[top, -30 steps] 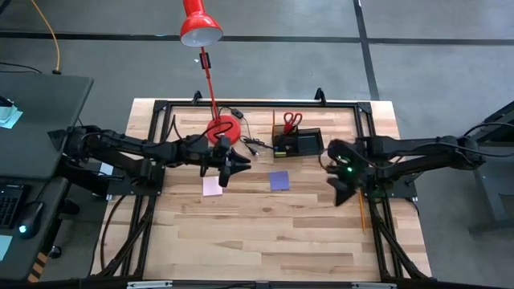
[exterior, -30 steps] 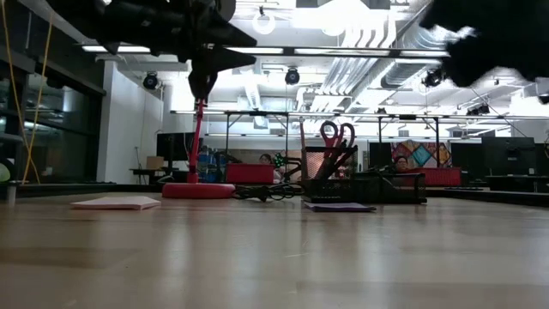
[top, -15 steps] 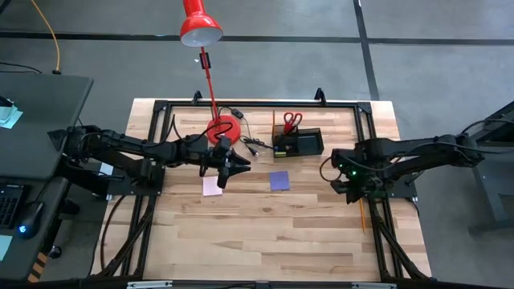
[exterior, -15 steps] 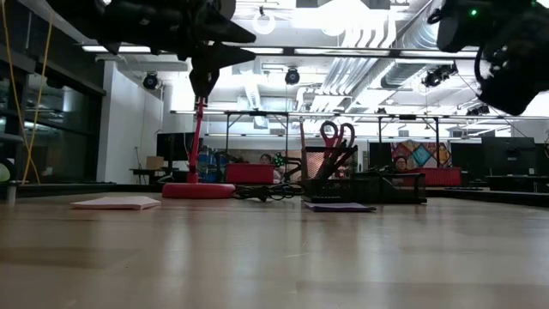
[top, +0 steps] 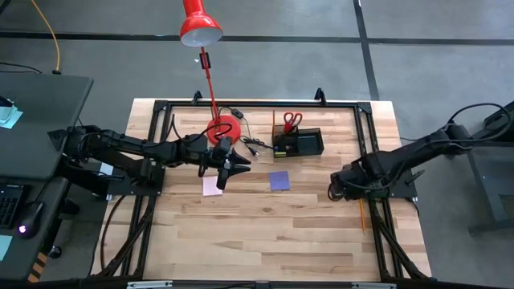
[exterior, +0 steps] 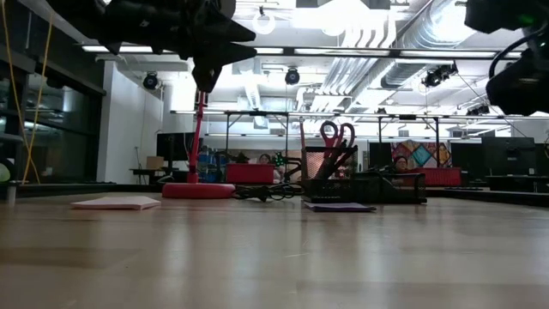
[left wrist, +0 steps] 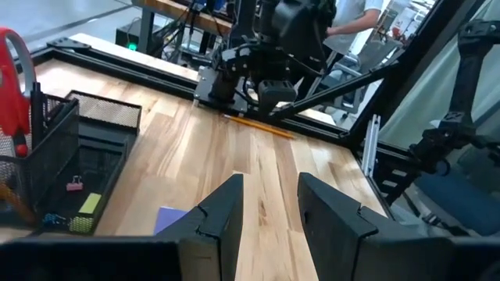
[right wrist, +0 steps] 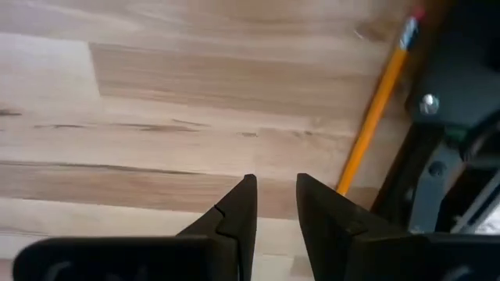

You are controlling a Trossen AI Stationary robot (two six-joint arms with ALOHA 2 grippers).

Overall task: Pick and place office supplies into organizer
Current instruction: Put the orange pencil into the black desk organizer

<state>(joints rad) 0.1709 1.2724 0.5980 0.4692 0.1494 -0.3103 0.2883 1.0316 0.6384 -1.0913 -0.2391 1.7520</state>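
I see my right gripper (right wrist: 273, 204) over bare table (top: 265, 233), fingers apart, empty, near the pencil (right wrist: 375, 117). My left gripper (top: 230, 170) hangs fingers apart above the pink pad (top: 212, 187); the organizer (top: 299, 144) stands behind.

Overhead and table-level views, both on the organizer (top: 298, 144); wrist cameras close.

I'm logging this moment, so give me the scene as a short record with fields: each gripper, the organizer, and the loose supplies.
left gripper: open, empty, above the pink sticky-note pad
right gripper: slightly open, empty, low over the table beside the orange pencil
organizer: at the table's back, red-handled scissors standing in it
purple sticky-note pad: flat on the wood, in front of the organizer
orange pencil: lying by the table's right frame rail
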